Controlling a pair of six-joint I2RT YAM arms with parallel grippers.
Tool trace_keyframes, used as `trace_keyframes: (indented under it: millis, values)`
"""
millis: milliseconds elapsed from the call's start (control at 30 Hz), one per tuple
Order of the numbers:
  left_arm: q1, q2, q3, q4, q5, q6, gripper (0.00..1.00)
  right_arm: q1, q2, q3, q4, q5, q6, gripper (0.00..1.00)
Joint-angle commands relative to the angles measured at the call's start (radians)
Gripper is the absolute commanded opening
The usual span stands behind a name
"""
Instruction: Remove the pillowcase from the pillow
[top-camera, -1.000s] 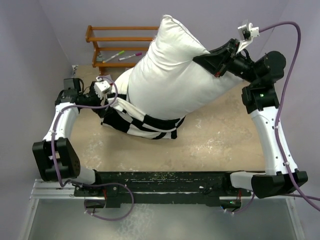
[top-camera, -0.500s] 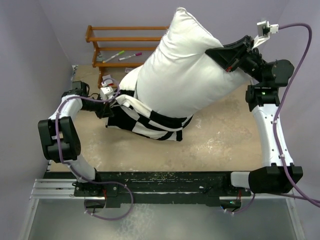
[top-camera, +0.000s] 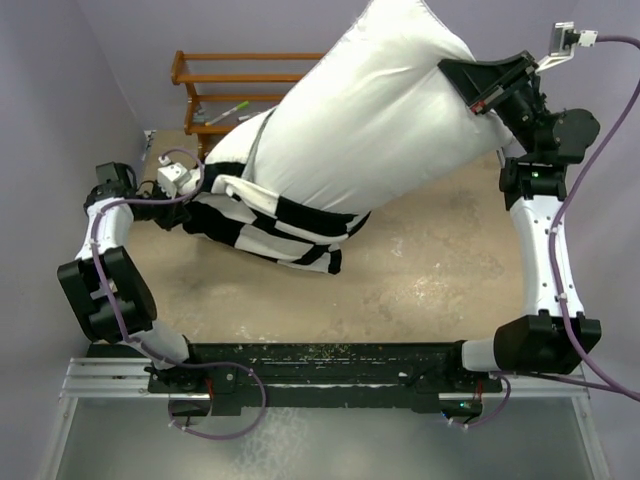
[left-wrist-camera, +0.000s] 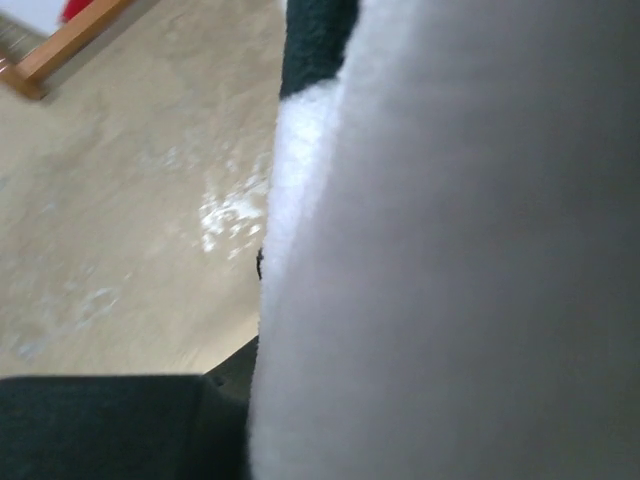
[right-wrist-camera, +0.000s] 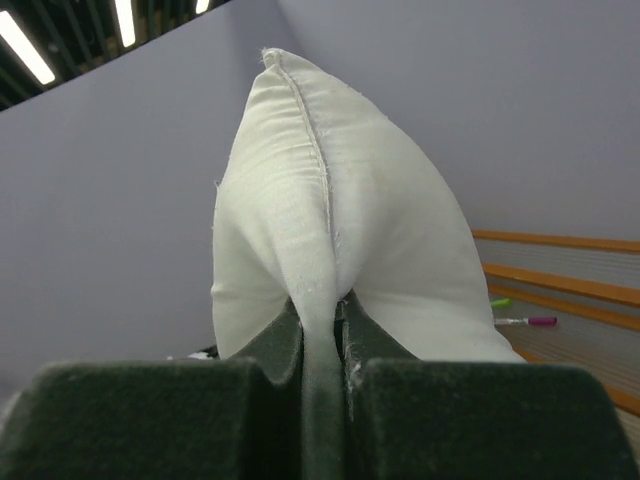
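The plain white pillow (top-camera: 380, 120) hangs tilted in the air, its top right edge pinched in my shut right gripper (top-camera: 470, 90). In the right wrist view the pillow's seam (right-wrist-camera: 330, 230) runs down between the closed fingers (right-wrist-camera: 270, 360). The black and white checkered pillowcase (top-camera: 270, 225) still wraps the pillow's lower left end and trails onto the table. My left gripper (top-camera: 200, 192) is shut on the pillowcase's left edge. In the left wrist view the white fleece (left-wrist-camera: 450, 250) fills most of the picture and hides one of the jaws.
A wooden rack (top-camera: 200, 75) stands at the back left with coloured markers (top-camera: 232, 108) on a shelf. The rack also shows in the right wrist view (right-wrist-camera: 560, 240). Purple walls close in on the left, back and right. The tan tabletop (top-camera: 430, 270) lies beneath.
The left gripper has shut on the pillowcase edge and pulled it to the left. The right gripper has raised the pillow higher and to the right, baring more white cushion.
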Motion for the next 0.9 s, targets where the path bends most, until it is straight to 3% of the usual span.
trace_keyframes:
  millis: [0,367,867]
  values:
    - [0.155,0.030,-0.024,0.134,-0.243,0.006,0.00,-0.097,-0.092,0.129,0.279,0.402,0.121,0.00]
    - [0.383,0.095,0.036,0.187,-0.289,0.051,0.00,-0.224,-0.228,-0.040,0.230,0.594,0.187,0.00]
    - [0.527,0.165,0.072,0.315,-0.386,0.043,0.00,-0.283,-0.224,-0.021,0.228,0.601,0.253,0.00]
